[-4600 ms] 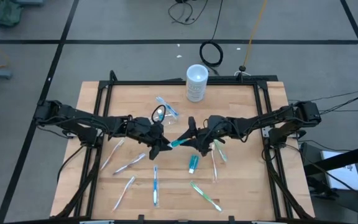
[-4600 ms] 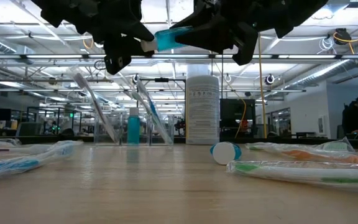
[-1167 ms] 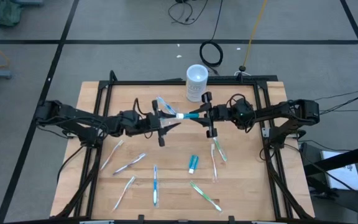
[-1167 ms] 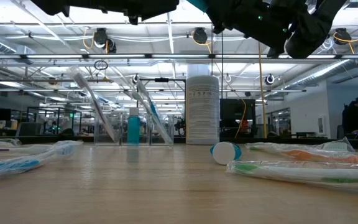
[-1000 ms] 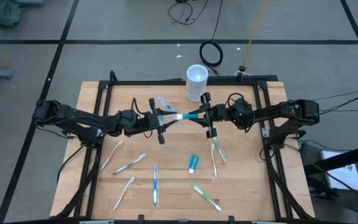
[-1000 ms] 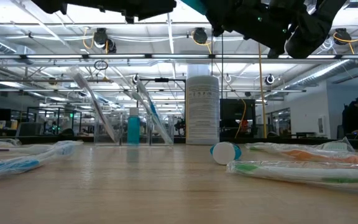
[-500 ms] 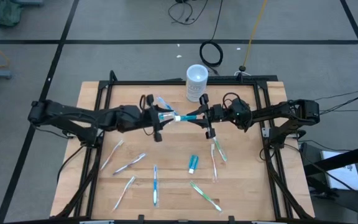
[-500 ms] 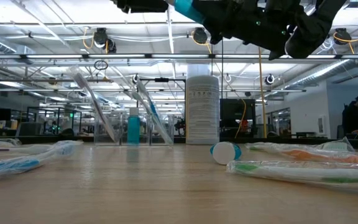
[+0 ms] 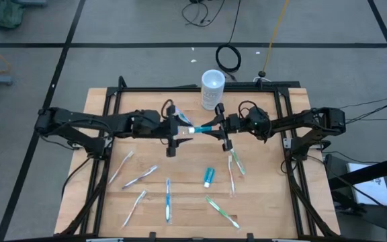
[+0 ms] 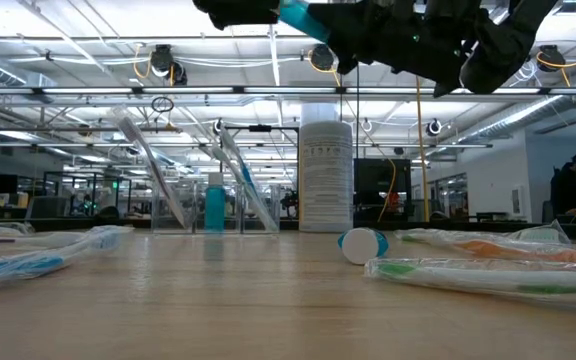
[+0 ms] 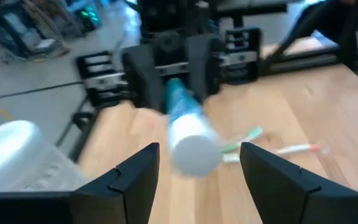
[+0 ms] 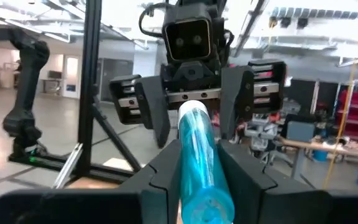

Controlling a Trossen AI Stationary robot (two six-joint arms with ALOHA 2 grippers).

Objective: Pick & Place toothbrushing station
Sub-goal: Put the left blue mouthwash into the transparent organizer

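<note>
Clear tray (image 9: 177, 115): sitting on the worktop (image 9: 261, 195) toward the far side, just left of the white cup (image 9: 212, 89); in the low view it's standing w/ see-through walls (image 10: 230, 190), a teal bottle (image 10: 214, 205) showing through.
Right gripper (image 9: 218, 126): hovering above worktop centre, jaws pinching a teal tube (image 9: 205, 125) around its body; in the right wrist view the tube (image 12: 199, 155) is running out between the fingers (image 12: 244, 177) toward the other arm.
Left gripper (image 9: 172, 129): facing the right one from the left, just over the near edge of the tray; jaws spread, one finger (image 11: 132, 180) either side of the tube's white cap (image 11: 194, 148), not closing on it as far as visible.
Tube cap end (image 9: 192, 128): pointing at the left gripper, lying between its fingers.
Low view: both grippers hanging high at the frame top, tube (image 10: 296, 15) well clear of the worktop.
Toothbrushes: several wrapped ones lying scattered on the near half, e.g. blue one (image 9: 168, 200), green one (image 9: 222, 212), white ones (image 9: 139, 177).
Small teal toothpaste tube with a white cap: lying near centre, apart from the brushes; showing as a round cap (image 10: 364, 244) in the low view.
</note>
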